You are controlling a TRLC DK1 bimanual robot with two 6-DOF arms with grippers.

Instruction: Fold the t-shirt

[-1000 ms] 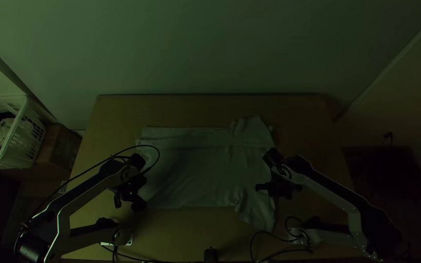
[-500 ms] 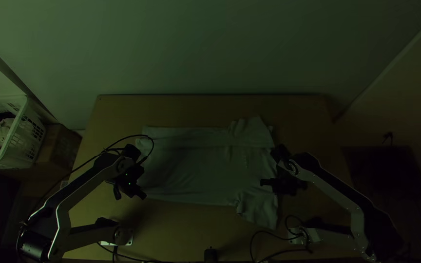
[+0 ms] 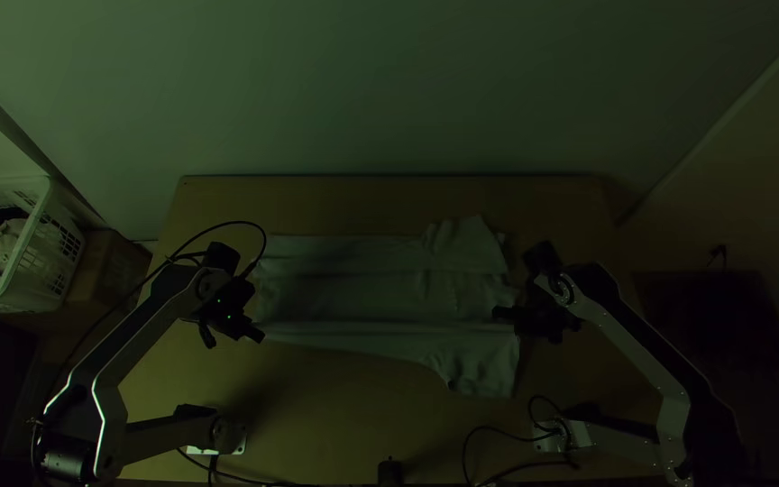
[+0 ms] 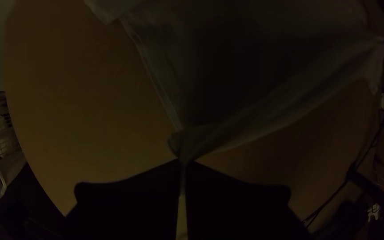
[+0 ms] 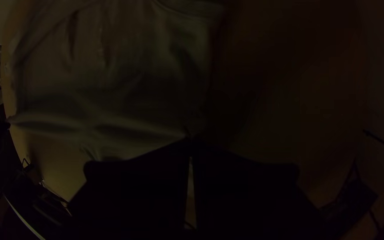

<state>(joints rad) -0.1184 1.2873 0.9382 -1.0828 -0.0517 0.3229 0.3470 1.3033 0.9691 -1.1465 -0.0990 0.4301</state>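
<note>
1. In the top view, looks down on the t-shirt [image 3: 362, 293], spread mid-frame across the wooden table [image 3: 335, 406], with long creases running sideways and a rumpled sleeve [image 3: 466, 245] at the upper right.
2. Also in the top view, finds the left gripper [image 3: 256, 334] at the left end of the t-shirt and the right gripper [image 3: 500, 313] at the right end, with a taut ridge between.
3. In the left wrist view, gives the grip up close: pinched together on a gathered bit of the t-shirt, at the fingertips of the left gripper [image 4: 184, 162], with a long hem leading away.
4. In the right wrist view, likewise reveals a closed grip, with t-shirt fabric caught at the tips of the right gripper [image 5: 190, 144] and ridges fanning out.
5. Back in the top view, dips lowest at a loose flap [image 3: 484, 370] right of centre; leaves a broad band of bare wood below the t-shirt and a narrower one above.
6. Beyond the table's left edge, includes a white basket [image 3: 58, 242] with cloth inside, beside a box [image 3: 114, 271], well apart from the t-shirt.
</note>
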